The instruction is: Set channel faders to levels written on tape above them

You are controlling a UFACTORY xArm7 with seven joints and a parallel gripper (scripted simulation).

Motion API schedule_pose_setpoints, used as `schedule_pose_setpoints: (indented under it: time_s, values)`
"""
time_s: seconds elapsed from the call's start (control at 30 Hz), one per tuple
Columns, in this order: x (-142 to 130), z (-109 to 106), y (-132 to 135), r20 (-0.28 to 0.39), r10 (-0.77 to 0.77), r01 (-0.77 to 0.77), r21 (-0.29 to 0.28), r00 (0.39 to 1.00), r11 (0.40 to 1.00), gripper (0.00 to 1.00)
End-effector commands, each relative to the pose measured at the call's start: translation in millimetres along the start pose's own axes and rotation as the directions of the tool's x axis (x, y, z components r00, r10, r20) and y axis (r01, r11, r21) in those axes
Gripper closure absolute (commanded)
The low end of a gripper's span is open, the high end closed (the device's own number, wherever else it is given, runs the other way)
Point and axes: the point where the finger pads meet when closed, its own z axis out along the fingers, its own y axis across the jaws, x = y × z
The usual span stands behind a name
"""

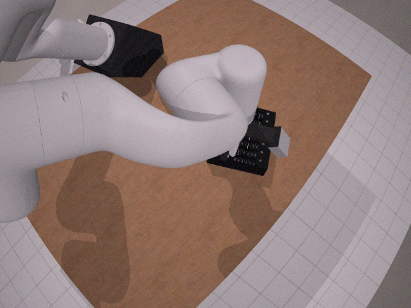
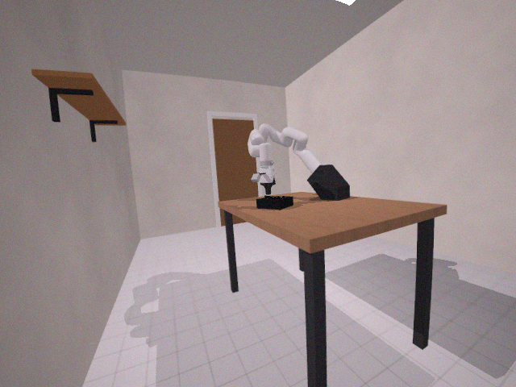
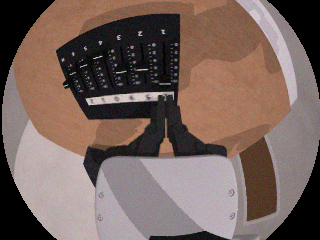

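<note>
Judging from the wrist view, the task looks partly done at best: the end effector [image 3: 164, 103], its fingers pressed together and pinching nothing, points down at the near edge of the lighting desk [image 3: 80, 100], tips touching or just above the pale tape strip [image 3: 110, 99] close to the rightmost fader lane [image 3: 175, 60]. The fader caps [image 3: 99, 58] across the desk sit at visibly different heights along their slots, which suggests some channels are set, but the written levels and the scale marks are too small to read, so I cannot tell which faders match their tape or which one is the master. The desk [image 1: 262, 165] lies flat on the wooden surface [image 1: 315, 83], seemingly on its feet, in the half of the surface away from the black arm base [image 1: 132, 43]. Room for moving looks generous: in the top view the desk is near one long edge of the surface yet not at the brink, and bare wood surrounds it on all sides. The exterior view shows the arm reaching down over the desk [image 2: 273, 202], with nothing else nearby to strike. A sideways shove with closed fingers could slide the desk toward that edge.
</note>
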Motion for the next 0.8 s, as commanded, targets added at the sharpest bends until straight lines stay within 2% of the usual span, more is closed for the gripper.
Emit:
schedule_pose_setpoints:
  time_s: [0.0,0.77]
  values:
    - [1.5,-0.8,-0.3,-0.004,-0.001,0.001,0.0,1.0,1.0,1.0]
    - [1.6,9.8,-0.3,-0.004,-0.001,0.001,0.0,1.0,1.0,1.0]
